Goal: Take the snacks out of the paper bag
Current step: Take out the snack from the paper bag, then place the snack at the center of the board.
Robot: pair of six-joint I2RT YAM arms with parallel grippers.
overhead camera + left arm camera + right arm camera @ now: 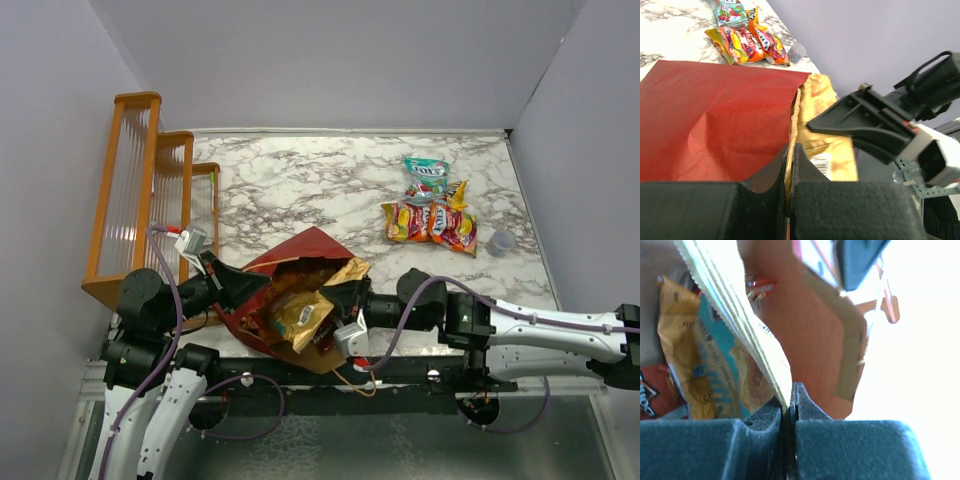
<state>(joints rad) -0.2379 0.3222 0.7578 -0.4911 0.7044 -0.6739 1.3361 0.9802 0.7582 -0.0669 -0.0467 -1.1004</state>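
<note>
One claw on the bag, one on a gold packet.

Top view: the bag [300,250] stands upright at lower centre, red outside and kraft inside. The left claw [243,287] pinches the left rim of the mouth and the right claw [338,293] pinches a gold packet, so only the left claw holds the mouth. Other wrappers show inside. At upper right, well apart from the bag, a teal pouch [427,175] and candy packs [432,222] are already out.

Left wrist: the claw is pressed together on the bag's serrated edge. The bag's red face fills the left of the frame. The right claw's body shows at right.

Right wrist: the claw is closed on the gold packet's edge, which stands up from it. A yellow-teal packet [700,365] sits inside at left, and a dark red packet [650,395] in the lower left corner.

Step, as I judge it: the mouth is opened and the unloading is partly done, with several snacks left inside. The next move needs the right claw to lift out the gold packet it holds while the other holds the mouth. The free rim may sag over the contents.

The surface [300,180] is white marble pattern with grey veins. An orange rack [150,190] stands at left, and a small clear cup [498,242] sits just beside the candy packs. The walls are plain and pale.
</note>
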